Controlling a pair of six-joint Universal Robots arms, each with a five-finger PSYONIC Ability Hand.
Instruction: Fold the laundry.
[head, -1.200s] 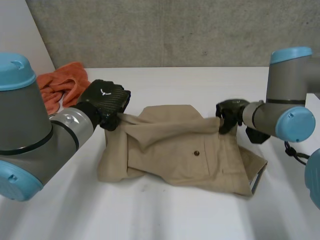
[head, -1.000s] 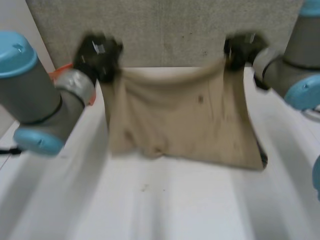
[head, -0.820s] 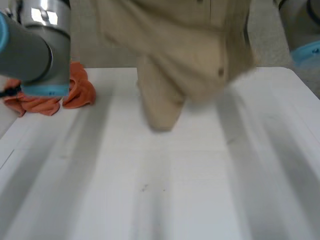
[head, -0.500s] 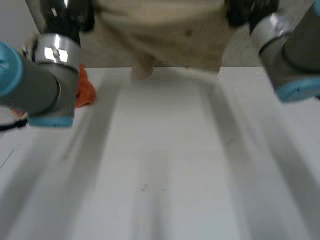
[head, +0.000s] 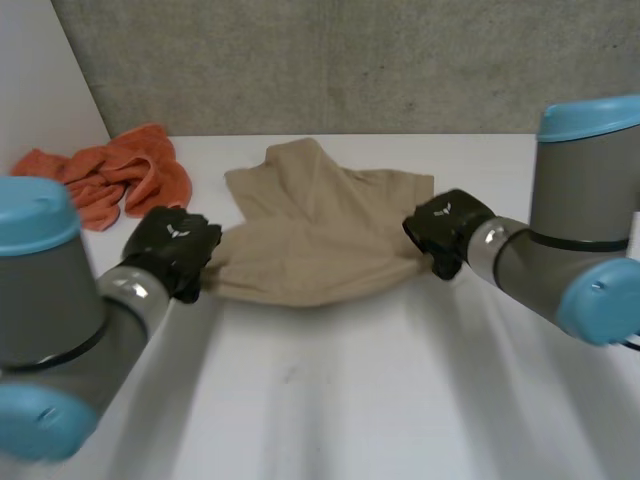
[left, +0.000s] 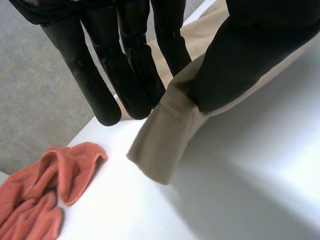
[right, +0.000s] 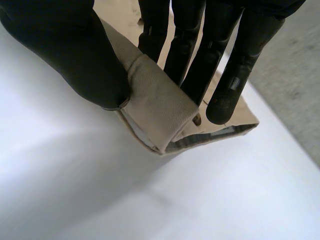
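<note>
Where the white table (head: 330, 400) met the grey wall (head: 350, 60), we recorded the following.

Item one: a beige garment (head: 320, 225), lying crumpled and partly spread on the far middle of the table. Its near edge was drawn between the two hands.

Item two: the left hand (head: 176, 250), at the garment's near left corner. In the left wrist view we saw its thumb (left: 240, 60) pressed onto a hem of the cloth with the fingers (left: 127, 70) on the other side. The corner was pinched between them, and a short flap stuck out past the fingertips, just above the table.

Item three: the right hand (head: 445, 228), at the garment's near right corner. In the right wrist view we noted thumb and fingers closed on a folded waistband corner, with a striped lining showing along its lower edge.

Item four: an orange towel (head: 120, 172), bunched at the table's far left corner, near the garment but not touching it.

Item five: both arms, grey with light-blue caps, reaching in from the near side, one to each corner.
</note>
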